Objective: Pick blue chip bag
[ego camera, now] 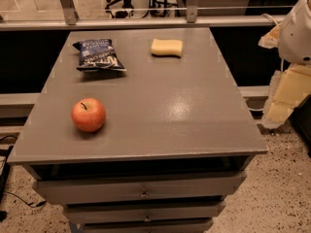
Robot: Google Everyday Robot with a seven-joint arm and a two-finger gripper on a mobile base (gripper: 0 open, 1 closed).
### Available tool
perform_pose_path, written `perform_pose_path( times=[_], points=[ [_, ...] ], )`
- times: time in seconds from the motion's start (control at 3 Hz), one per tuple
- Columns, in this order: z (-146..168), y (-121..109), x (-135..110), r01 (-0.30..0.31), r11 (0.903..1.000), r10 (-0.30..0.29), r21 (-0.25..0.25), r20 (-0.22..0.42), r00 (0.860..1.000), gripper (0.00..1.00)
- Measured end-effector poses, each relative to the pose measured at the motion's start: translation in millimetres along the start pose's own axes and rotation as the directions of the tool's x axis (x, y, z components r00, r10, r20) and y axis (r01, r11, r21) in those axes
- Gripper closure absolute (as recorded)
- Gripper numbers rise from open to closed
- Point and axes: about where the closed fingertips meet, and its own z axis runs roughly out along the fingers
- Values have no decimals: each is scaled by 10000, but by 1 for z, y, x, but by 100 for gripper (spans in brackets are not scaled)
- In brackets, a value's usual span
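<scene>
1. drawers (141, 193) under the front lip of the tabletop (184, 125) sat closest to the lens, with a red apple (88, 114) on the near-left of the surface.
2. the blue chip bag (98, 55) lay flat at the far-left of the tabletop, well behind the apple and apart from it. its long axis seemed to run from far edge toward near edge, slightly skewed, with the white lettering up.
3. a yellow sponge (166, 47) lay to the bag's right at about the same depth, with bare surface between them.
4. the gripper (286, 93) hung beyond the tabletop's right edge at mid-depth, over the floor. it was fully open, and nothing showed in its hold.
5. from the gripper the bag lay leftward and farther back, across nearly the whole width of the tabletop, and the sponge sat close to that line.
6. by the look of it the reach had not begun. the arm (296, 28) would need to swing in over the surface, clear the sponge, and descend across the bag's short side.
</scene>
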Motion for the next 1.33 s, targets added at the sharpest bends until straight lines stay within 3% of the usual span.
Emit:
perform_pose_path(
  times=[0.33, 0.67, 1.0, 1.33],
  points=[
    [0, 0, 0, 0, 10000, 0, 2, 1, 10000, 0],
    [12, -10, -17, 208, 9994, -189, -273, 654, 9977, 0],
    [38, -29, -59, 760, 9964, -675, -389, 1865, 9801, 0],
    [64, -51, -108, 1069, 9939, -940, -265, 3027, 9484, 0]
  ],
)
